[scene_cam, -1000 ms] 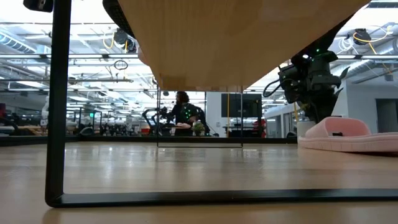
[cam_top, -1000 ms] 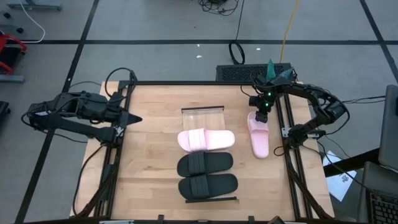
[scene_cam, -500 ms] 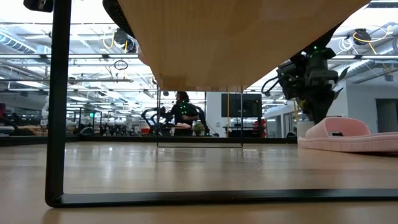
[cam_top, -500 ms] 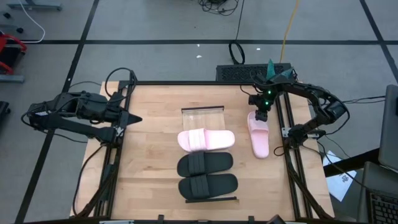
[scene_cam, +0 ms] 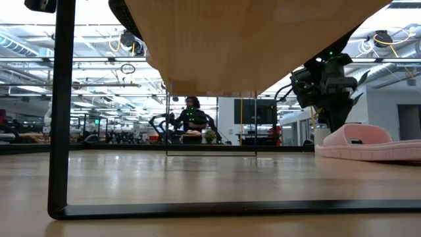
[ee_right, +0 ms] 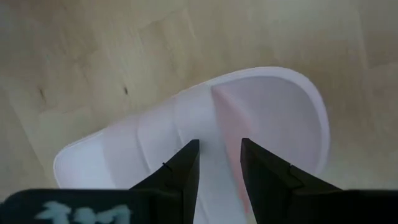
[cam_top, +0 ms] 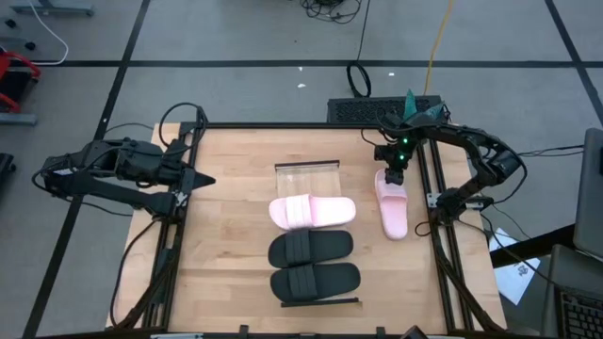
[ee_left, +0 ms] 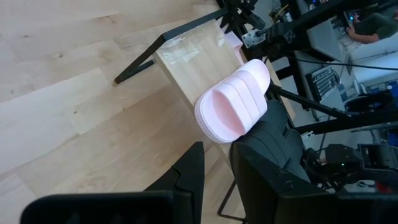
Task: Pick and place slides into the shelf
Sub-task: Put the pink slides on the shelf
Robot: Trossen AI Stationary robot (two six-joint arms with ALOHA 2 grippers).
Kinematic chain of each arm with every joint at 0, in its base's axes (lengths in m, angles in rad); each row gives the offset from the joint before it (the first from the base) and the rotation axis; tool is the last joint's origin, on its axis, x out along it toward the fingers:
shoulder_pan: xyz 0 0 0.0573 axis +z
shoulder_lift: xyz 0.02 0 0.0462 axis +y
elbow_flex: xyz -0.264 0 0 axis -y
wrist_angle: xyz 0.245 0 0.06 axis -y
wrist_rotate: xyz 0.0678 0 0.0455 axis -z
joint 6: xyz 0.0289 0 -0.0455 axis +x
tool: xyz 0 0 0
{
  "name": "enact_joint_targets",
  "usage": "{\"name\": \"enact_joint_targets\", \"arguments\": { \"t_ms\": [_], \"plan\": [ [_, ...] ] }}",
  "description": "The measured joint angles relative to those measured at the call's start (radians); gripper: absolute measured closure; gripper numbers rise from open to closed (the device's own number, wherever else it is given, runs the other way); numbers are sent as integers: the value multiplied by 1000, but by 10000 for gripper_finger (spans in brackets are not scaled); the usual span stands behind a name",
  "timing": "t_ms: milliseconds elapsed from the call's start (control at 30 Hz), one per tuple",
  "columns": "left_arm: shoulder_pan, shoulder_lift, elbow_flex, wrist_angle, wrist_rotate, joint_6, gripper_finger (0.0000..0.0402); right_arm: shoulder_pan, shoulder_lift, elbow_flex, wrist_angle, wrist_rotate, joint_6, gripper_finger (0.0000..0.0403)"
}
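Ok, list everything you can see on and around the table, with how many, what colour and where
Pink slides: two; one on the shelf, one loose on the table near the right edge.
Black slides: two, on the shelf, and.
Shelf: one, light wood with dark frame, middle of the table; its far end is bare.
Table: one, light wood.
Keyboards: two, dark, one beyond the table, one to its right.
People: two, one far back in the room, one off to the right.
Left gripper: at the table's left edge, waiting.
Right gripper: open, above the loose pink slide's end.
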State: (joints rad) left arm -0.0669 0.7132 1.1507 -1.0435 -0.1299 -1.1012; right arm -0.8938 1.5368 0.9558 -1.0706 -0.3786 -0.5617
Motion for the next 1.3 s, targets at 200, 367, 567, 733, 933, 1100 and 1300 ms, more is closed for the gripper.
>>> {"name": "enact_joint_targets", "arguments": {
  "t_ms": [200,367,567,733,933,1100,1300],
  "plan": [
    [0,0,0,0,0,8,319,-1,0,0,-11,-41,0,293],
    [0,0,0,0,0,21,319,-1,0,0,-13,-45,0,293],
    [0,0,0,0,0,23,319,-1,0,-5,-7,-45,0,293],
    [0,0,0,0,0,25,319,-2,1,-28,0,-45,0,293],
    [0,0,0,0,0,25,319,-3,1,-40,-8,-119,2,293],
    [0,0,0,0,0,25,319,-3,1,-40,-26,-147,6,293],
    [0,0,0,0,0,25,319,-3,1,-40,-34,-141,0,293]
  ]
}}
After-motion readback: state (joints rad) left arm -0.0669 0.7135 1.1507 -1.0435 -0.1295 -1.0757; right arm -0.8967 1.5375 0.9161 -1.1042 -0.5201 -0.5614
